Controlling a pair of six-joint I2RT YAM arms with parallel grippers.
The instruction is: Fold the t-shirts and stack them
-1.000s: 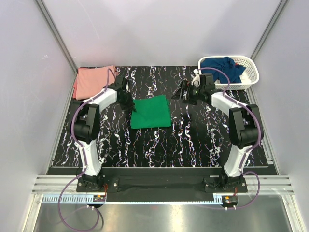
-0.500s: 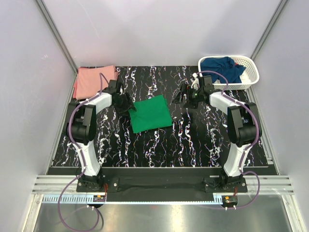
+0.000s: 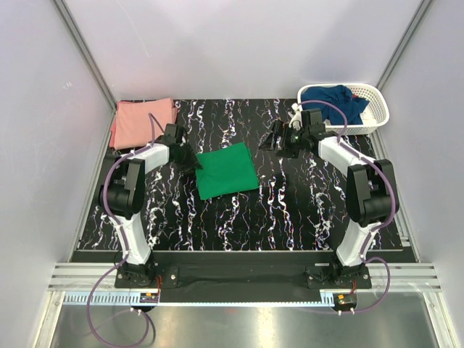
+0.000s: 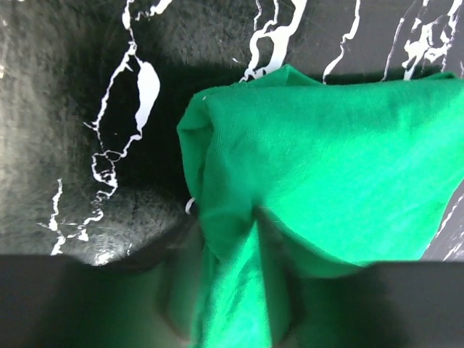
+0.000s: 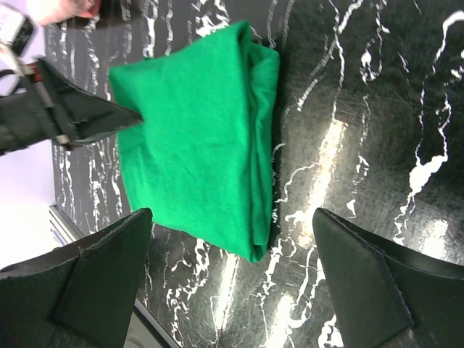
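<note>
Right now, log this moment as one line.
bright green cotton t-shirt: folded | left claw: at its edge, grip unclear | right claw: open, empty

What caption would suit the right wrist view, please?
Open right fingers frame the folded green t-shirt on the marbled table.

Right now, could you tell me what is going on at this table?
The left pincer pinches the left edge of the folded bright green cotton t-shirt mid-table. The right pincer hovers open beside it, holding nothing. A folded salmon pink t-shirt lies far left; the dark navy t-shirt sits in the white plastic lattice basket.
</note>
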